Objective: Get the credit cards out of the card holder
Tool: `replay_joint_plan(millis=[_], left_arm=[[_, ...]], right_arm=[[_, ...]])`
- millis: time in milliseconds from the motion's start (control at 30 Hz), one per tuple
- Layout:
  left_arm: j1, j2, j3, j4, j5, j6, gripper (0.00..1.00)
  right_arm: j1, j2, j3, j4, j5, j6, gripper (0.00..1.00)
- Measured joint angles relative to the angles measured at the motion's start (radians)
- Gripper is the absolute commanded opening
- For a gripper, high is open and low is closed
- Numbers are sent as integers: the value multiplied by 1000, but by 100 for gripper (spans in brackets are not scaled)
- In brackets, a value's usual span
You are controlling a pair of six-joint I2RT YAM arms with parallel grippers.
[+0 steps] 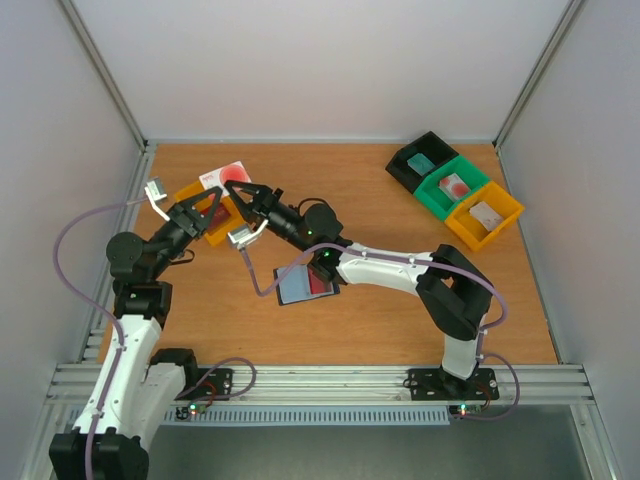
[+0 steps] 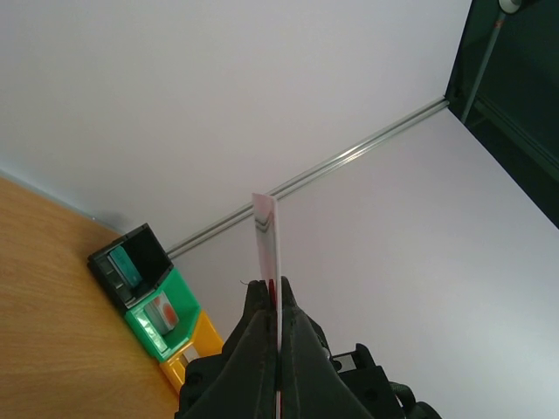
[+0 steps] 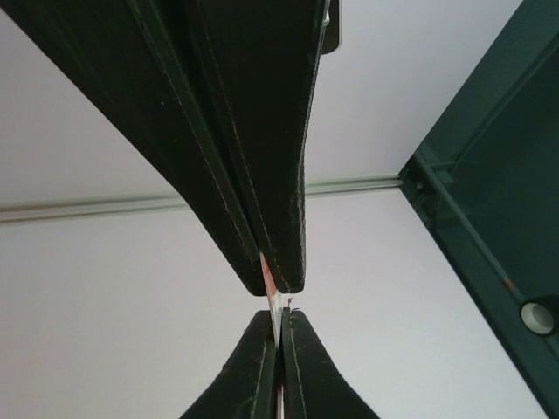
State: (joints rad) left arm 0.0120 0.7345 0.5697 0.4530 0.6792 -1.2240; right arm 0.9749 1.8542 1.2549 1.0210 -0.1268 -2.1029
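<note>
A white credit card with a red dot [image 1: 224,176] is held up above the table's far left, pinched by both grippers. My left gripper [image 1: 214,193] is shut on it; in the left wrist view the card [image 2: 266,231] stands edge-on out of my shut left gripper [image 2: 275,284]. My right gripper [image 1: 231,185] grips the same card; in the right wrist view my right gripper [image 3: 279,312] holds the card's edge [image 3: 273,295], with the left gripper's fingers [image 3: 262,175] above. The card holder [image 1: 295,288] lies open mid-table, with a red card [image 1: 320,283] in it, partly under the right arm.
An orange-yellow bin [image 1: 192,193] sits under the grippers at the far left. Black [image 1: 407,164], green [image 1: 436,200] and yellow [image 1: 505,210] bins stand in a row at the far right, each with a card-like item inside. Metal frame posts and pale walls surround the table.
</note>
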Motion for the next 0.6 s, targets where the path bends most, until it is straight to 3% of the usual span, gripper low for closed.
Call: replay_joint_plan(millis=[100, 167, 300, 333, 467, 600], left_arm=[[0, 0, 0, -4, 2, -2, 6], [0, 1, 0, -13, 3, -4, 21], [0, 0, -5, -21, -13, 1, 89], [0, 0, -8, -24, -16, 1, 98], [0, -8, -25, -64, -37, 20, 100], [5, -66, -36, -264, -113, 137, 99]], right_arm=[[0, 0, -9, -5, 5, -3, 1], [0, 0, -13, -5, 7, -3, 1], [0, -1, -19, -21, 32, -2, 1], [0, -3, -20, -26, 41, -2, 1], [-11, -40, -12, -188, 165, 10, 1], [-132, -88, 135, -625, 315, 217, 1]])
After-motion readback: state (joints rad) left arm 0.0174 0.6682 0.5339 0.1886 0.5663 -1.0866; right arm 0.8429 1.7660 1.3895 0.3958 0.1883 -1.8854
